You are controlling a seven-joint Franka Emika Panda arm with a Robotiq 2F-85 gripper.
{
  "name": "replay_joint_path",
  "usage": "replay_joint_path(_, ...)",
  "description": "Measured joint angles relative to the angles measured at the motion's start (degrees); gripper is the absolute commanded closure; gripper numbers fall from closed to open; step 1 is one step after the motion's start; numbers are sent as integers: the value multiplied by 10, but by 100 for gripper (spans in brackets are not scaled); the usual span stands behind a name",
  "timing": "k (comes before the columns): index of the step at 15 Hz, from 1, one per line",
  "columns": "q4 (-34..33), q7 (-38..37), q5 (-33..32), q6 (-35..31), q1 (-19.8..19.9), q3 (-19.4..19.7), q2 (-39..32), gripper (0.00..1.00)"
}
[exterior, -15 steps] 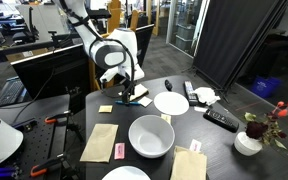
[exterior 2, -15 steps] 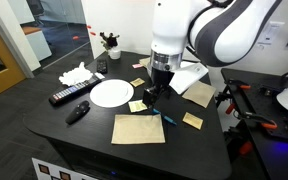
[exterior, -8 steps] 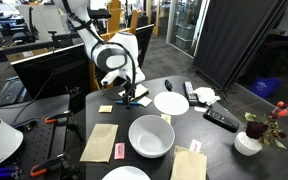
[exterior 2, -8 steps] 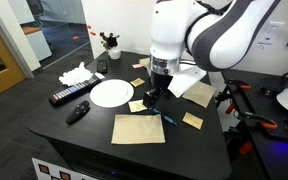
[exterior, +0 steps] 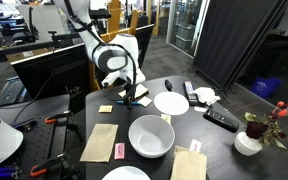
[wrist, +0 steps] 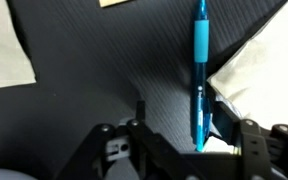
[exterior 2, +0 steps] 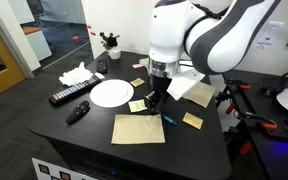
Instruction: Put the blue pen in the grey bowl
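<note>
The blue pen (wrist: 199, 60) lies flat on the dark table and runs straight away from me in the wrist view, beside a tan napkin corner. My gripper (wrist: 194, 118) is open and low over the table, with one finger on each side of the pen's near end and not touching it. In both exterior views the gripper (exterior: 125, 97) (exterior 2: 152, 100) hangs just above the table, and a short piece of the pen (exterior 2: 168, 119) shows beside it. The grey bowl (exterior: 151, 135) stands empty a little way off, nearer the table's front. The arm hides it in an exterior view.
A flat white plate (exterior: 170, 102) (exterior 2: 111, 92) lies next to the gripper. Tan napkins (exterior: 99, 142) (exterior 2: 138, 129) and small sticky notes lie around it. A black remote (exterior: 221, 119) (exterior 2: 68, 96) and a white flower pot (exterior: 248, 142) stand farther off.
</note>
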State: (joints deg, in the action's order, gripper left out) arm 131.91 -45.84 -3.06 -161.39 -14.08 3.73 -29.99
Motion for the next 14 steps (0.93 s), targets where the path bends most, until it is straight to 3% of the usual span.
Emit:
replay_joint_path(5, -4, 0, 0, 0, -1, 1, -3, 98)
replay_joint_path(14, -9, 0, 0, 0, -6, 3, -1, 96)
